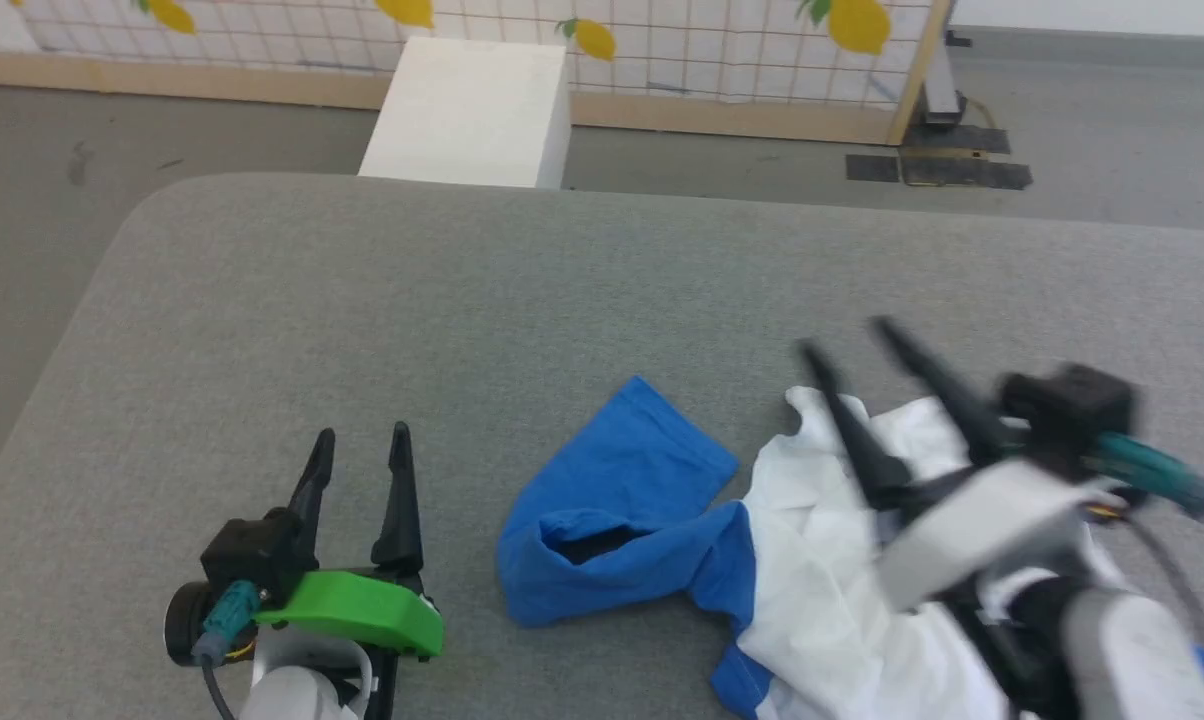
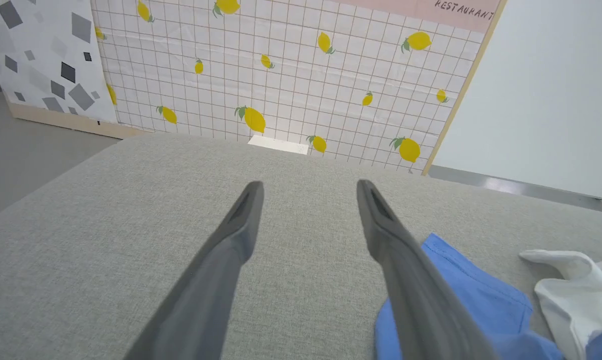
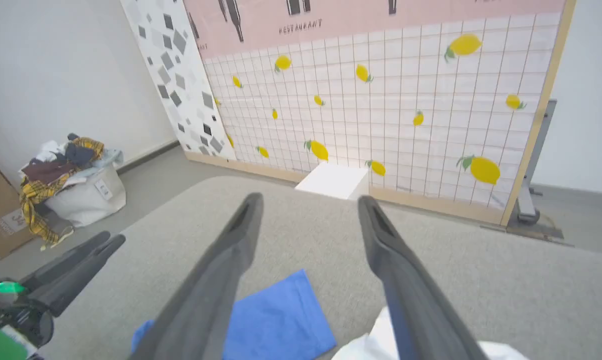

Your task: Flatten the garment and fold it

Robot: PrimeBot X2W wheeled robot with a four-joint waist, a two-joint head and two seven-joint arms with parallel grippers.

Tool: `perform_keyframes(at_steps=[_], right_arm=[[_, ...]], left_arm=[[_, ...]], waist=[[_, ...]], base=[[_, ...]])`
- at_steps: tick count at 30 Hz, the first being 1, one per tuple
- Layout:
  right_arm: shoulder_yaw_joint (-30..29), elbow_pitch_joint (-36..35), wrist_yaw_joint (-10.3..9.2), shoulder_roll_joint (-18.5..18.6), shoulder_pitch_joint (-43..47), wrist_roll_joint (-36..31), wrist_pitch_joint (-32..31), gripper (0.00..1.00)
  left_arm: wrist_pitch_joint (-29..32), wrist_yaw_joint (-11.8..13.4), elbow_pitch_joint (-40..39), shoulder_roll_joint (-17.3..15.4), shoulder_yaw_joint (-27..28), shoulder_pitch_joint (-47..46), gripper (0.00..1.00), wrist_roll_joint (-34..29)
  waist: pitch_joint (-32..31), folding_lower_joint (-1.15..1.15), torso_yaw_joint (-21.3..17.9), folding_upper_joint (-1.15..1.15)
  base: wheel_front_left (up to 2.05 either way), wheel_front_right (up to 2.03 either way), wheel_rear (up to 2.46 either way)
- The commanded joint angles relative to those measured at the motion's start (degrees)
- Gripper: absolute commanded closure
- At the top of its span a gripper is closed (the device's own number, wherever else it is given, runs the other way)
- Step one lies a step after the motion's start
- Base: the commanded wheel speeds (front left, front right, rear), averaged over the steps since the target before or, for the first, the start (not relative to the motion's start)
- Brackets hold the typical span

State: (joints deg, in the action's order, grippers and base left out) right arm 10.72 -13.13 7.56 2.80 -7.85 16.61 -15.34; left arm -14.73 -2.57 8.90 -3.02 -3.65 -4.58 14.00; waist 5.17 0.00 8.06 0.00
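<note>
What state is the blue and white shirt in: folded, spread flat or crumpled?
Crumpled. The shirt lies bunched and wrinkled on the grey surface, one blue sleeve bent back on itself.

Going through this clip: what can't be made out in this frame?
- Head view: the shirt runs off the bottom edge and under the blurred right arm; collar and most of the other sleeve hidden.
- Left wrist view: edges cut the shirt off.
- Right wrist view: jaws cover its middle.

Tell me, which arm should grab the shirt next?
Probably the right. The right tool is open high above the crumpled shirt, while the left tool is off to the side, past the blue sleeve.
</note>
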Motion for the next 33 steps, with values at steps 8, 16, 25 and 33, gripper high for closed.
perform_keyframes(at_steps=[8,16,25,33], right_arm=[[-17.2,-1.5,-0.08,0.1,10.7,-4.9,5.3,0.00],[-19.1,1.0,-0.08,0.1,12.8,-1.7,6.4,0.00],[-17.0,2.8,-0.08,0.1,11.3,0.2,8.1,0.00],[-15.9,4.1,-0.08,0.1,10.9,1.0,9.0,0.00]], left_arm=[[2.4,-2.7,1.3,-1.2,-4.1,0.7,0.00,-1.7],[26.1,-4.5,-2.9,-5.9,-12.2,2.5,0.00,1.2],[50.2,-4.9,-10.3,-13.8,-21.0,5.3,0.00,5.0],[58.3,-4.8,-9.1,-17.3,-25.6,5.0,1.00,2.8]], waist=[[0.4,0.00,-4.1,0.00],[1.6,0.00,-6.9,0.00],[3.2,0.00,-8.6,0.00],[3.8,0.00,-9.2,0.00]], base=[[0.00,0.00,0.00],[0.00,0.00,0.00],[0.00,0.00,0.00],[0.00,0.00,0.00]])
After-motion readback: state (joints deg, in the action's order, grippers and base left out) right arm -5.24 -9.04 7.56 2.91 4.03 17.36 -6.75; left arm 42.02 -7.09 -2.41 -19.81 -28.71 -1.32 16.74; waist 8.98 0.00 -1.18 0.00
